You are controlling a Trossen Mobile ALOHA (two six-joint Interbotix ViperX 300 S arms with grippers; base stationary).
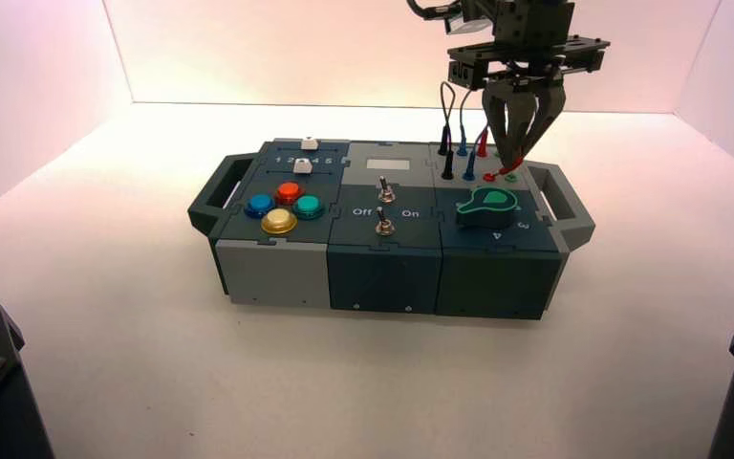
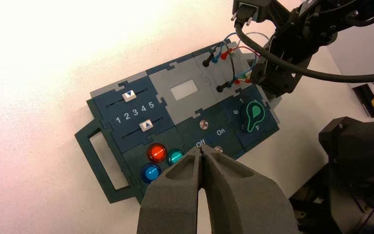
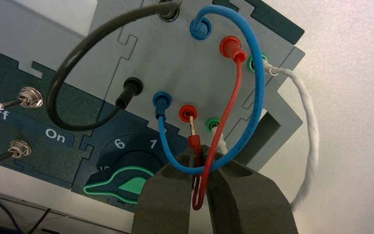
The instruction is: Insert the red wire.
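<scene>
The right pincer (image 1: 523,153) hangs above the right far part of the box (image 1: 392,220), its arm coming in from above with the tips pointing down and toward the near side, and it stands narrow, pinching the free plug end of the red wire (image 3: 230,102) between its tips. The metal pin of that plug is at the near red socket (image 3: 188,113), while the wire's other plug sits in the far red socket (image 3: 231,46), the lead looping down past the tips. The left pincer (image 2: 200,148) is idle, out over the near side of the box, its tips together. Close around the work, a blue wire (image 3: 258,73) arcs right across the red lead and the tips, its plugs in two blue sockets just left of the red ones; a black wire (image 3: 53,92) bows out further left, and a white wire (image 3: 311,131) runs round on the right by the green sockets. On the near side of the sockets lies the green-edged knob (image 3: 126,184), and the whole box rests on the bench (image 1: 344,382)
</scene>
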